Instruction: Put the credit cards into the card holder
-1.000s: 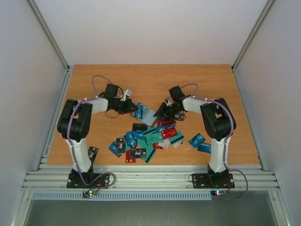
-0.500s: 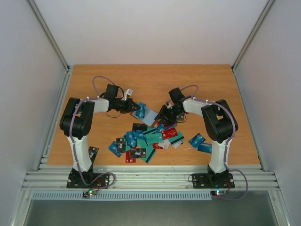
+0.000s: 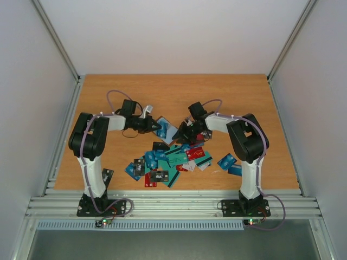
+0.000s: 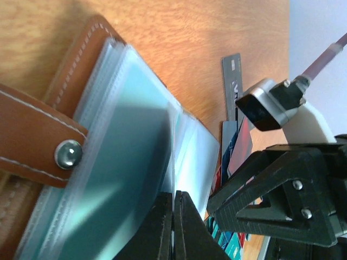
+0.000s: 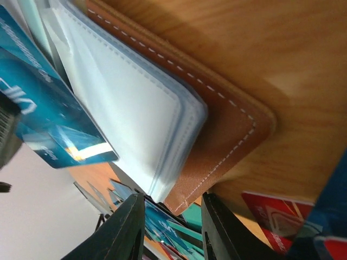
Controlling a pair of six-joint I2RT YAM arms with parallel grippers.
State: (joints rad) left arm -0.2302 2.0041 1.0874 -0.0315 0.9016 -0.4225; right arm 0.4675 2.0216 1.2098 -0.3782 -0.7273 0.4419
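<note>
The brown card holder (image 3: 169, 131) lies open on the table between both grippers, its clear sleeves (image 4: 124, 135) fanned out from the stitched leather cover (image 4: 32, 135). My left gripper (image 4: 173, 203) is shut on the edge of one sleeve and holds it up. My right gripper (image 5: 173, 227) is open, its fingers on either side of the card holder's corner (image 5: 217, 114), with a gap at the left finger. A blue credit card (image 5: 49, 119) overlaps the sleeves (image 5: 124, 103) at their far side. Many more credit cards (image 3: 168, 160) lie in a pile just in front of the holder.
Two blue cards (image 3: 230, 162) lie apart near the right arm, and a dark card (image 3: 107, 176) sits by the left arm's base. A red card (image 5: 282, 216) lies under my right wrist. Metal rails (image 3: 173, 203) edge the table's near side.
My right gripper has moved left, up to the card holder's corner. The left gripper has shifted a little to the right, still shut on the sleeve.
</note>
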